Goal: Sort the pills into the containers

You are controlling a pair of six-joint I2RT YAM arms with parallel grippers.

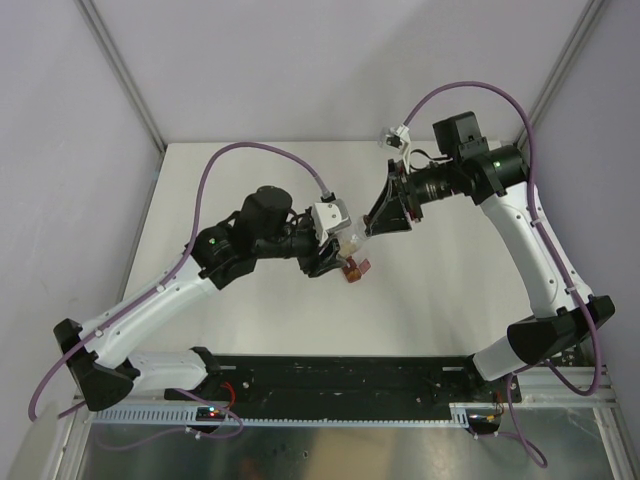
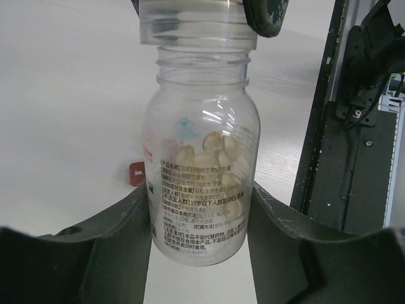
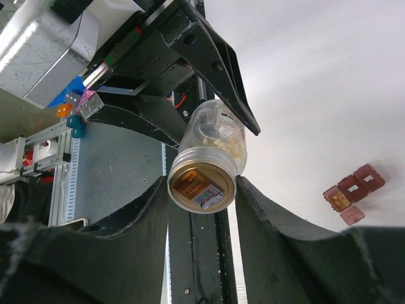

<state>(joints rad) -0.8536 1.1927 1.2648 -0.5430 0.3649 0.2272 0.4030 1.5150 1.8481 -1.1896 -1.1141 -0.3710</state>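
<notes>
Both arms meet over the middle of the white table [image 1: 250, 180], with a clear plastic pill bottle [image 2: 202, 158] held in the air between them. The left gripper [image 2: 199, 209] is partly closed, and its 2 dark fingers [image 2: 126, 221] press the labelled body of the bottle from either side. At the other end, the right gripper [image 3: 202, 190] is closed to about the same width on the clear screw cap [image 3: 201, 183], and its wrist camera looks straight at the cap's flat end. From the left wrist, the cap [image 2: 190, 22] sits at the top of the neck with threads showing below it; I cannot tell whether it is seated or loose. The pale yellowish pills [image 2: 209, 152] are heaped inside the bottle. The dark red plastic strip of 3 small square compartments [image 3: 351, 190] lies on the table, just on the near side of the bottle in the overhead view [image 1: 356, 270], and neither gripper touches it. 1 end compartment looks open, with something yellowish-orange inside that is too small to make out.
</notes>
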